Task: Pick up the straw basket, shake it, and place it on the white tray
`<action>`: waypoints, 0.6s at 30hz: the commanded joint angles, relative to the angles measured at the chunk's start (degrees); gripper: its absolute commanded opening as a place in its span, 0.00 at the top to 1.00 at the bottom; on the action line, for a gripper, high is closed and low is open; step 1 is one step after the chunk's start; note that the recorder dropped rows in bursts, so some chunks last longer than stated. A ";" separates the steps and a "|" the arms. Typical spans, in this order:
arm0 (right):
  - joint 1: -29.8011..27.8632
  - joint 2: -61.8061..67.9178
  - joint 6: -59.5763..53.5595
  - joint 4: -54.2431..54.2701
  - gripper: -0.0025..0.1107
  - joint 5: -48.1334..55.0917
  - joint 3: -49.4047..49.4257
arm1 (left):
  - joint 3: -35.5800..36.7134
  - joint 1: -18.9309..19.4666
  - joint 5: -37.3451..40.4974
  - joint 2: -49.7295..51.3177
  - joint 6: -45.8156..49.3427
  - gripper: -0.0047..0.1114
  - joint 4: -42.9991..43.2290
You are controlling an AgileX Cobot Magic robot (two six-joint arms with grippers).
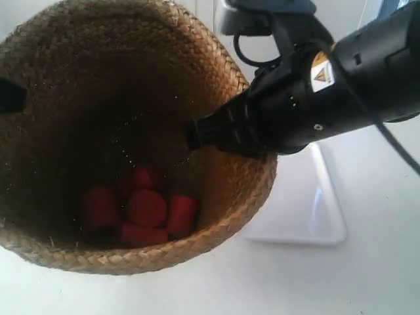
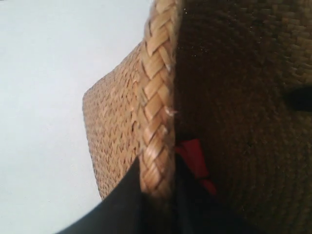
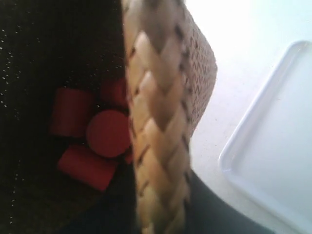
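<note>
A: What do the pincers hold?
B: The left gripper point(image 2: 158, 168) and the right gripper point(image 3: 161, 195) each pinch the straw basket point(image 1: 65, 79) at its rim.
A: And the white tray point(image 1: 308, 210)?
B: Beside the right gripper, outside the basket; red cylinders point(image 1: 146, 208) lie inside.

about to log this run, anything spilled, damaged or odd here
Nothing looks spilled or damaged. The red cylindrical blocks lie jumbled, some on their sides, but all inside the brown woven straw basket. The left tool and right tool each clamp its braided rim.
</note>
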 commanded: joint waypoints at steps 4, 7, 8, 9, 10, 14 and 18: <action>0.27 -1.56 -1.81 -2.73 0.98 0.45 -0.36 | -1.08 -0.65 -0.19 -0.32 1.93 0.96 -2.36; 0.27 -1.02 -0.46 -2.73 0.98 -1.39 0.92 | -0.17 -0.65 0.49 -0.23 3.55 0.96 -0.43; 0.27 -0.64 -0.16 -2.73 0.98 -2.23 1.45 | 0.74 -0.65 -0.55 -0.23 3.34 0.96 -0.02; 0.27 -0.13 0.31 -2.73 0.98 -2.75 1.99 | 1.67 -0.65 -1.86 -0.23 2.53 0.96 0.62; 0.27 0.37 0.76 -2.73 0.98 -3.31 2.46 | 2.39 -0.65 -2.86 -0.23 1.46 0.96 0.71; 0.27 1.66 1.53 -2.73 0.98 -4.74 3.87 | 5.82 -0.65 -6.74 -0.23 0.26 0.96 0.21; 0.27 2.36 1.53 -3.32 0.98 -4.67 3.83 | 7.48 -0.65 -9.22 -0.23 0.42 0.96 0.21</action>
